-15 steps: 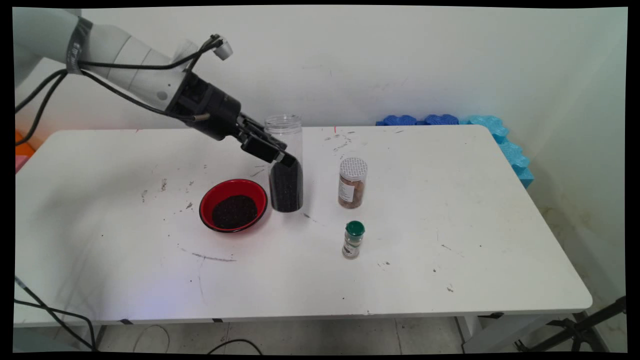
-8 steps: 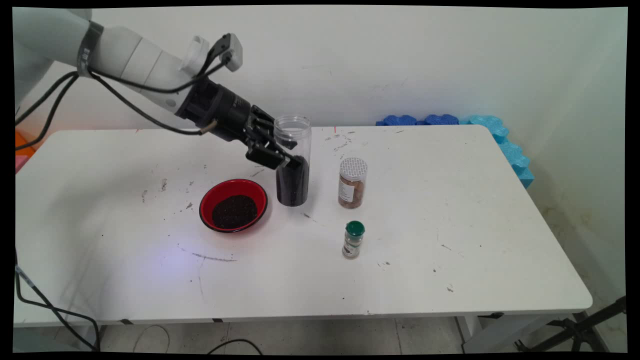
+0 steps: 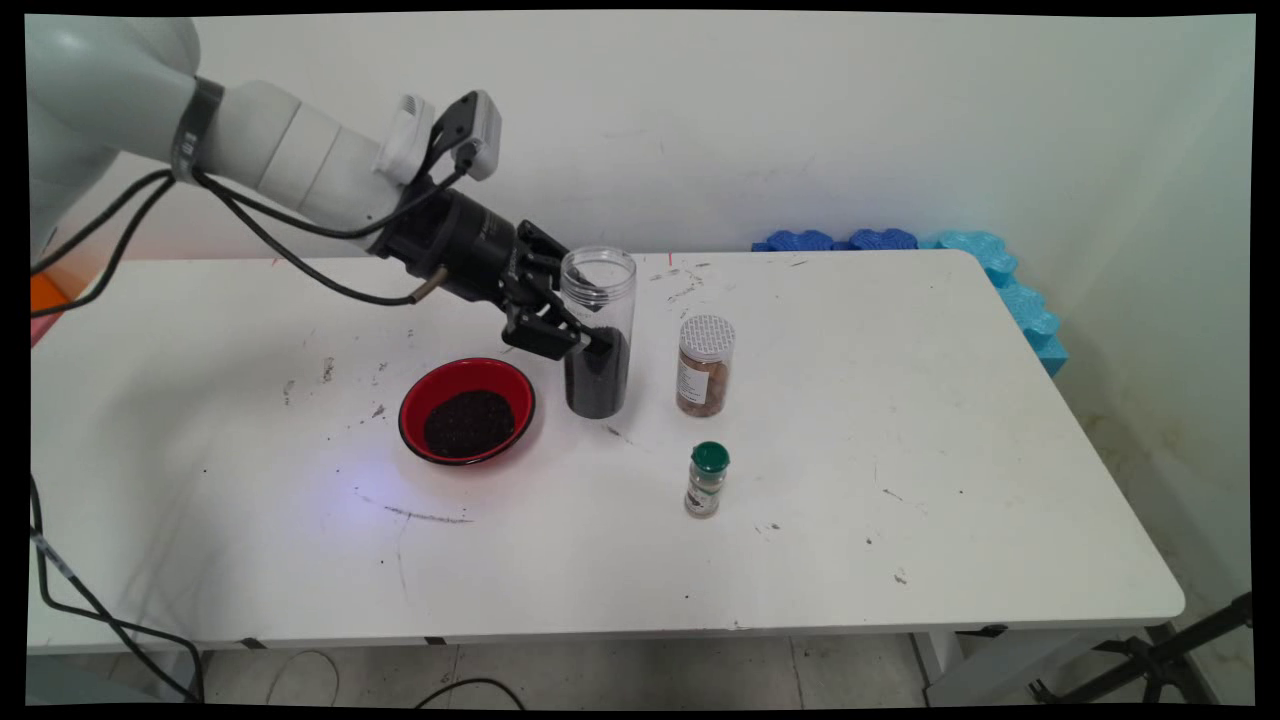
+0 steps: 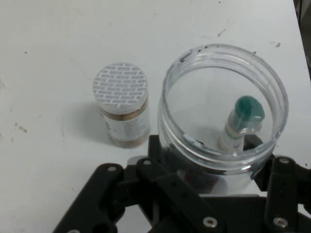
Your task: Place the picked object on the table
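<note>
My gripper (image 3: 588, 338) is shut on a tall clear jar (image 3: 598, 300), which stands upright, open-topped, its lower half filled with black grains. In the hand view the jar's open mouth (image 4: 221, 51) sits between my gripper's (image 4: 218, 167) two black fingers. Just left of the jar, a red bowl (image 3: 420, 392) holds a heap of the same black grains. To the jar's right stands a brown spice jar (image 3: 704, 366) (image 4: 121, 107) with a white lid. Whether the clear jar's base touches the table I cannot tell.
A small bottle with a green cap (image 3: 707, 479) stands nearer the front, and shows through the clear jar's wall (image 4: 244, 119) in the hand view. Blue foam pieces (image 3: 990, 270) lie at the table's (image 3: 900, 420) far right corner. Black cables hang from the arm at left.
The gripper has carried the clear jar to the right, away from the red bowl and closer to the brown spice jar. The wrist has turned, and the jar has stayed upright.
</note>
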`<state>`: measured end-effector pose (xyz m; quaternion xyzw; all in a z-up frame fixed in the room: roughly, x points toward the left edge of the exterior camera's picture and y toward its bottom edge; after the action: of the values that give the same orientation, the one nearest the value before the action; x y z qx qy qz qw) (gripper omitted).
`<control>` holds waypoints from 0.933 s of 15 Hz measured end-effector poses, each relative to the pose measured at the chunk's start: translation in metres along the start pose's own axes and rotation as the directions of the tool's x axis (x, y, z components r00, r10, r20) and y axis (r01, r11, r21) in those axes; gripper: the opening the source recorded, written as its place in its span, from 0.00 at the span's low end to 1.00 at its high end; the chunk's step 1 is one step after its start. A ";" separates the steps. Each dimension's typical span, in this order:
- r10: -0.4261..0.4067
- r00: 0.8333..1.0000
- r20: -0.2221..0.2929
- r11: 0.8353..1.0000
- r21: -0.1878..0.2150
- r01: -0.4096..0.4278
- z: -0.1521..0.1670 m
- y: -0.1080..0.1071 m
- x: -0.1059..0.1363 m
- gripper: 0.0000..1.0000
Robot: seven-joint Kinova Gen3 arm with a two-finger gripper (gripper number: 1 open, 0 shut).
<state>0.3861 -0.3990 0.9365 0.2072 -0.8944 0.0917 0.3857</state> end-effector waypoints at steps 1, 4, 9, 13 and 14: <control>-0.004 1.000 -0.001 1.000 0.003 0.004 0.002 0.001 -0.001 0.00; -0.023 1.000 -0.006 1.000 0.011 0.023 0.012 0.002 -0.008 0.00; -0.053 0.998 -0.021 0.998 0.016 0.053 0.029 0.003 -0.022 0.00; -0.067 0.997 -0.031 0.997 0.025 0.067 0.045 0.004 -0.036 0.00; -0.069 0.997 -0.033 0.997 0.027 0.070 0.049 0.005 -0.040 0.00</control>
<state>0.3765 -0.3989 0.8739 0.2421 -0.8790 0.0943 0.3998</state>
